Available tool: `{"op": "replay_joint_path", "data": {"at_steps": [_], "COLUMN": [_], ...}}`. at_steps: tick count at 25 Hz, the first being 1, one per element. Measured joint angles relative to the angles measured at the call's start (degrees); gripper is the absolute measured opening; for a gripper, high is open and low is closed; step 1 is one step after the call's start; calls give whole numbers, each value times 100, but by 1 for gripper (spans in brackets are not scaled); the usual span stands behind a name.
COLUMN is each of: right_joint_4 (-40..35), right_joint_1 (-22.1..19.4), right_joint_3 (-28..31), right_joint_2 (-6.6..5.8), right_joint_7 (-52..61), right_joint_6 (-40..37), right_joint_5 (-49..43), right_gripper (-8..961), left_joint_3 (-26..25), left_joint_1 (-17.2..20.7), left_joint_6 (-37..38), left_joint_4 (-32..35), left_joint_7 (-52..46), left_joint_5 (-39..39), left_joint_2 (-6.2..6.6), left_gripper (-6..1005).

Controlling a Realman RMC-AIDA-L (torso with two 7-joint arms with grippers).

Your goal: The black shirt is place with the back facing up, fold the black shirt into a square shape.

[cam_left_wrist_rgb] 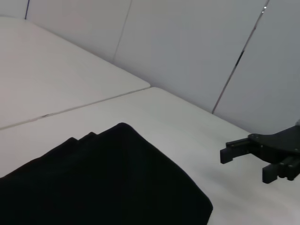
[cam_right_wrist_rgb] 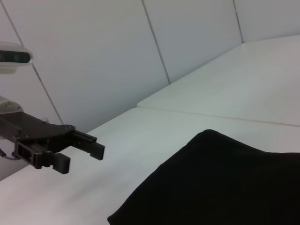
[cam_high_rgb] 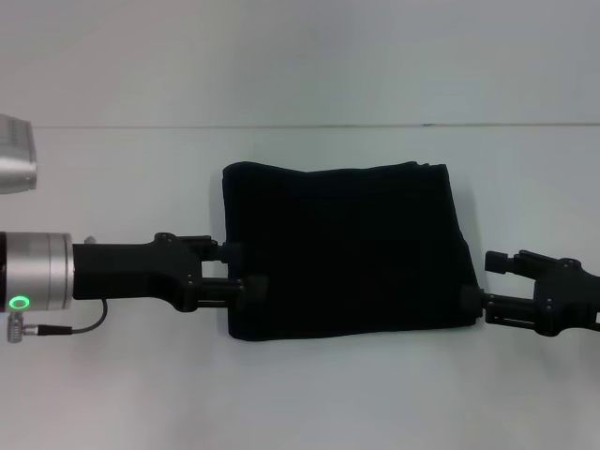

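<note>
Black shirt (cam_high_rgb: 342,248) folded to a rough square on table (cam_high_rgb: 112,394). Left gripper (cam_high_rgb: 242,267) and right gripper (cam_high_rgb: 478,281) released at its left/right edges.

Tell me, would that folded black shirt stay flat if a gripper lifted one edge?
Probably not: the black shirt is soft cloth in stacked layers, so it would likely droop and unfold. Pushed, it may bunch up rather than slide on the smooth white table.

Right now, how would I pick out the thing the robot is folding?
On the white table, look between the left gripper and the right gripper. The black shirt lies there, folded into a rough square. It is soft and much wider than the hard black grippers.
</note>
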Motion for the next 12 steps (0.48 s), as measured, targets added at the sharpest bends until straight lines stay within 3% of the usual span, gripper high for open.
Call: {"op": "replay_joint_path", "data": {"at_steps": [12], "right_joint_4": [0], "right_joint_1": [-6], "right_joint_3": [-20], "right_joint_2": [13], "right_joint_7": [2], "right_joint_6": [0], "right_joint_5": [-1], "right_gripper": [882], "left_joint_3": [95], "left_joint_1": [-15], "left_joint_6": [-118], "left_joint_4": [-15], "left_joint_7": [32], "left_joint_5": [-14], "left_joint_2": [-37], "left_gripper": [737]}}
